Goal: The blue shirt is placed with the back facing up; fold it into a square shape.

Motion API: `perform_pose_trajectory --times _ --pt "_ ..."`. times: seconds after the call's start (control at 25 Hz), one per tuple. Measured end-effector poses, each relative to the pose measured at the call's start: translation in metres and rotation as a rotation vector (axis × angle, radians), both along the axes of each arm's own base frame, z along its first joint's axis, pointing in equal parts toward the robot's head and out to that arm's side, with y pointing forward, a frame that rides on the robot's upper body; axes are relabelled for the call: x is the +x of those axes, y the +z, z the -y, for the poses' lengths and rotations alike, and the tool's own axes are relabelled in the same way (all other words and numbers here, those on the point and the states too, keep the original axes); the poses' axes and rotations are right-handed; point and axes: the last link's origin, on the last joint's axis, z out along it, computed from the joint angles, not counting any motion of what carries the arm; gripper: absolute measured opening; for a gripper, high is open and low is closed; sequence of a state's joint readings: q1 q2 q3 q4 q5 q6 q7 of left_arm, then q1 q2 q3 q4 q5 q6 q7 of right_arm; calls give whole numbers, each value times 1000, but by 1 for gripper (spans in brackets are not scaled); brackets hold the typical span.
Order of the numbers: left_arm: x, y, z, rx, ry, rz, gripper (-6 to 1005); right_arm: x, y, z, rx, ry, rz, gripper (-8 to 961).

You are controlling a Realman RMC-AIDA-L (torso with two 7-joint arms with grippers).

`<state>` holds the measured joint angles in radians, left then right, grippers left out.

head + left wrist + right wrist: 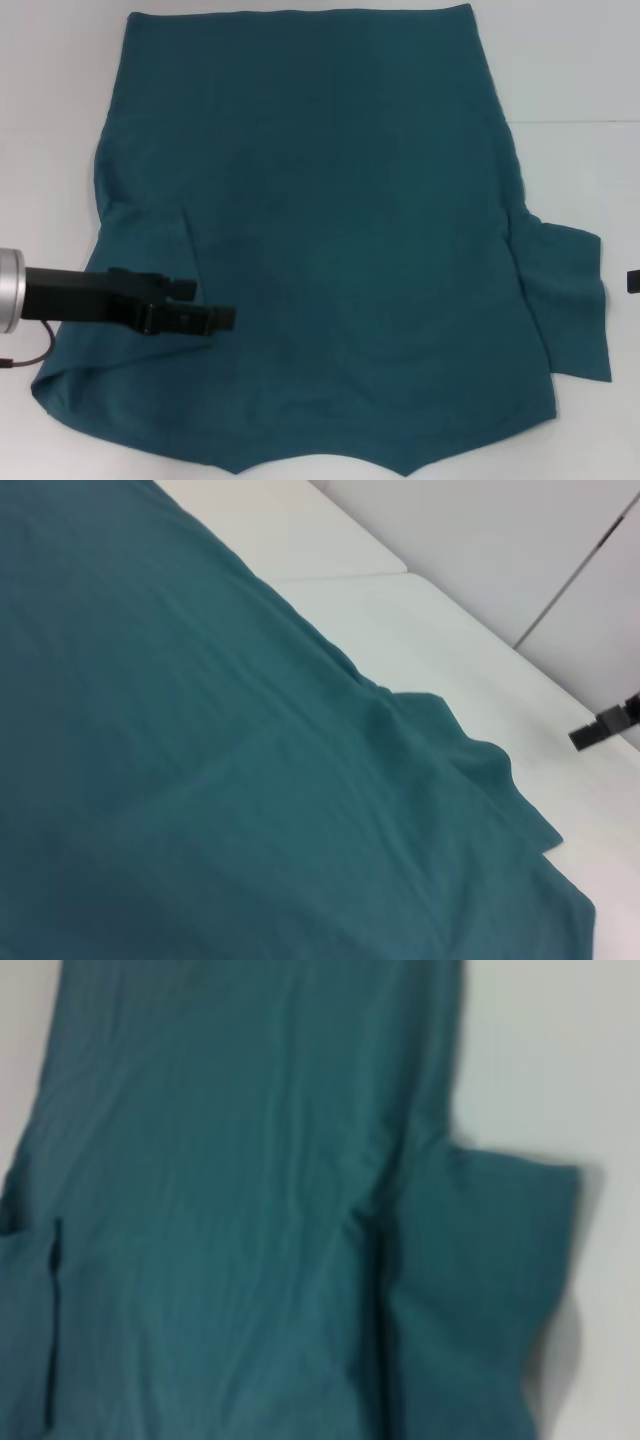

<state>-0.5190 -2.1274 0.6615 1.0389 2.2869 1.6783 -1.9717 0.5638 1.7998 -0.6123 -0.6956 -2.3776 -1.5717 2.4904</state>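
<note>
Left sleeve of the blue shirt (330, 230) looks folded in already; right sleeve still sticks out on the table (580, 70). Left hand (222, 318) hovers over it, fingers open, holding nothing. The right hand (633, 282) is above the table, off the shirt and not holding it; can't tell whether it's moving or how open it is.

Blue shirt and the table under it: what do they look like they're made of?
The blue shirt looks like soft, matte knit cloth, probably cotton jersey: it lies limp with shallow wrinkles and no sheen, and its sleeves fold flat. The table looks like a smooth, hard white surface, perhaps laminate; a seam line suggests joined panels. The left claw hangs over the shirt's left sleeve area.
</note>
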Motion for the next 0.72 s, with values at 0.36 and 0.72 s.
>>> perform_pose_trajectory --times 0.36,0.72 --pt "3 -6 -3 16 5 6 919 6 -25 -9 80 -22 20 851" --pt "0 -6 -1 23 17 10 919 3 -49 -14 60 -48 -1 850"
